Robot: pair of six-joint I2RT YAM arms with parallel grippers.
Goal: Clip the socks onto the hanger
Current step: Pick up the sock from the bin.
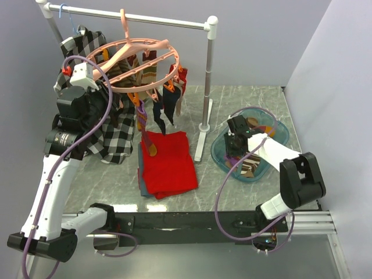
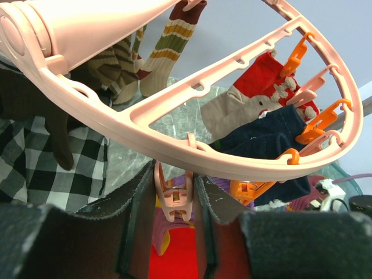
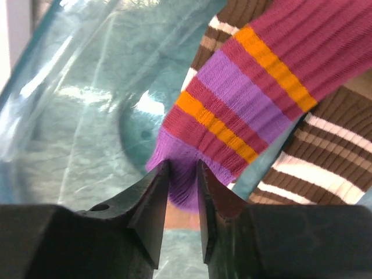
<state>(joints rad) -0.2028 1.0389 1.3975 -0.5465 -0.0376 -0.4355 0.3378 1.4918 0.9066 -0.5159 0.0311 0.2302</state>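
White arms (image 1: 43,197), black joints (image 1: 302,180), looping purple cables (image 1: 217,200), black left claw (image 2: 171,192).

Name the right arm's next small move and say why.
Probably a fresh grip on the sock toe. The right gripper is open around the purple toe of the striped sock, which lies in the teal bowl across a brown-striped sock. The left gripper holds a pink clip under the hanger, so the sock needs to clear the bowl before travelling there.
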